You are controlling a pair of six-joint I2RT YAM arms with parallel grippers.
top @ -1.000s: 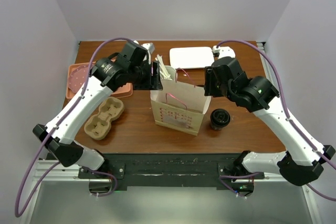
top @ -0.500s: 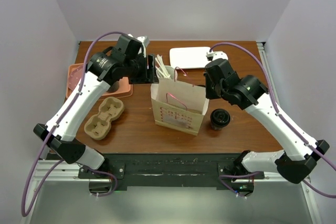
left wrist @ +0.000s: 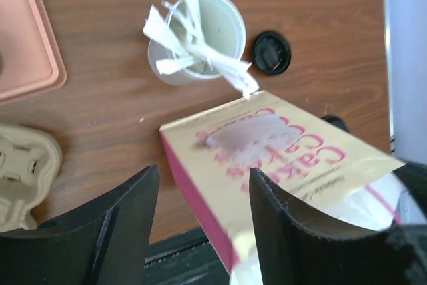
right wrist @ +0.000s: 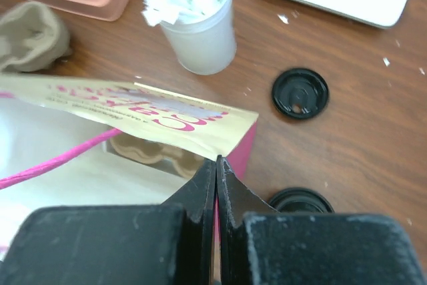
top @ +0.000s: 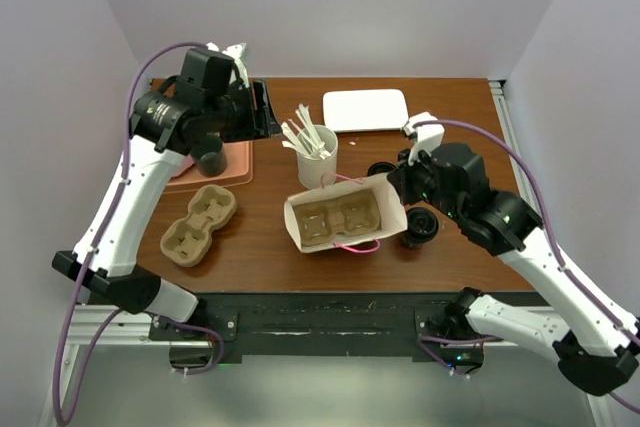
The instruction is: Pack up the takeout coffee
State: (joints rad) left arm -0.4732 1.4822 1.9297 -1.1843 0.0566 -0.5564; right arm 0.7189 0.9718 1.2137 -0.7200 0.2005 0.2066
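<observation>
The takeout coffee (top: 420,227), a small dark cup with a black lid, stands on the table just right of the paper bag (top: 296,229); in the right wrist view only its lid (right wrist: 299,199) shows beside my fingers. The bag's mouth faces the top camera, and a cardboard cup carrier (top: 340,215) lies inside. My right gripper (top: 401,211) (right wrist: 217,161) is shut on the bag's right wall (right wrist: 147,115). My left gripper (top: 264,113) (left wrist: 203,178) hangs open, high over the back left, with the bag (left wrist: 293,158) far below it.
A white cup of stirrers (top: 317,157) stands behind the bag. A loose black lid (top: 380,167) lies to its right. A second cardboard carrier (top: 198,225) lies at the left. A dark mug (top: 208,155) sits on the pink tray (top: 240,165). A white tray (top: 365,109) is at the back.
My right gripper has shut on the bag's right wall and come nearer. The bag has tipped, so its mouth faces the top camera. My left arm has lifted away to the back left.
</observation>
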